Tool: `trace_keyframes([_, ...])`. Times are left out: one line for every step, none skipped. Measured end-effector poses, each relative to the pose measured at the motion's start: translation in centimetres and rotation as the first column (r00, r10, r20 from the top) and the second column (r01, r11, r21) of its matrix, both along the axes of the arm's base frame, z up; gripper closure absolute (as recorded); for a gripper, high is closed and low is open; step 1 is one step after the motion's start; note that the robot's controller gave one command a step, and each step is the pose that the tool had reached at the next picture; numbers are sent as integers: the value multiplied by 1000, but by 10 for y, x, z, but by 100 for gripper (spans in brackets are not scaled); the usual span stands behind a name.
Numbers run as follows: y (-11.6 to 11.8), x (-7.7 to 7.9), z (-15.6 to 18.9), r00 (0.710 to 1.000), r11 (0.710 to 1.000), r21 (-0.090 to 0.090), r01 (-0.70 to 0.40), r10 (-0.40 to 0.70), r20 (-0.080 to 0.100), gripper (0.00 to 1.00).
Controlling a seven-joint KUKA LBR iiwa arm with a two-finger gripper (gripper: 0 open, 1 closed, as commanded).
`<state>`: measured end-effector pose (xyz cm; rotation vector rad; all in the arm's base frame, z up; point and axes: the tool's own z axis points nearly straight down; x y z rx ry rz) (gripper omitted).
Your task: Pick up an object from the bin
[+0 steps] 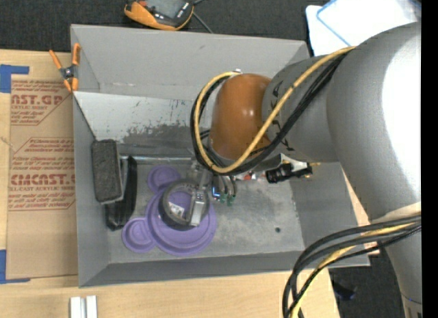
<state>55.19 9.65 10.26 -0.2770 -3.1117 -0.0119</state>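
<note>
The bin [274, 234] is plain grey, its back wall at 12 o'clock flecked with dark scuffs. At 7 o'clock on its floor lies a purple dish [140, 233] with round ears. At 9 o'clock a dark grey block [105, 169] is finely speckled, and a black piece [126, 197] lies just beside it. The wrist cover [236, 115] is glossy orange-brown, the cables [200, 115] yellow and black, the arm [369, 118] silver-grey.

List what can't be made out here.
Camera view:
- Claw: mostly hidden under the arm's cover and cables.
- Shiny thing in the purple dish: too blurred to name; whether the claw holds it is unclear.
- Black thing by the grey block: kind unclear.
- Back part of the bin's right floor: hidden by the arm.
</note>
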Motion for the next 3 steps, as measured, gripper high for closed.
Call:
trace_keyframes([7,-27,10,981,982,0,187,-187,41,100])
trace_keyframes([7,-27,10,981,982,0,187,-187,40,100])
trace_keyframes([36,-37,-12,967,975,-29,-222,224,122,100])
